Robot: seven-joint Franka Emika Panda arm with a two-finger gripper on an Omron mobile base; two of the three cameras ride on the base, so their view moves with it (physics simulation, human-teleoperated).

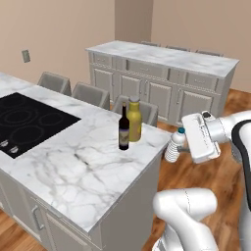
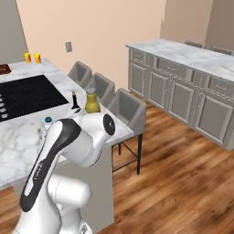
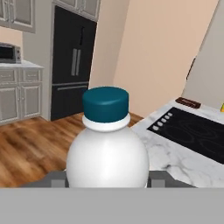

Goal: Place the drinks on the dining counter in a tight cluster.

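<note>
Right now the pincer (image 1: 180, 147) is clenched on the small water bottle (image 1: 174, 145), gripping it around the body with the teal cap (image 3: 106, 101) poking up above the fingers. It hangs in the air just off the corner of the desk (image 1: 83, 171), not yet over the marble. Ahead of the pincer and off to one side, the dark wine bottle (image 1: 124, 128) and the yellow bottle (image 1: 134, 119) stand upright on the desk, just beside each other near the edge.

To do this step well, I judge the bottle should stay upright while it travels in over the marble, high enough that its base clears the edge. It should come down right next to the other two without bumping them, since the tall wine bottle looks easy to topple. The grip should loosen only once the base sits flat.
</note>
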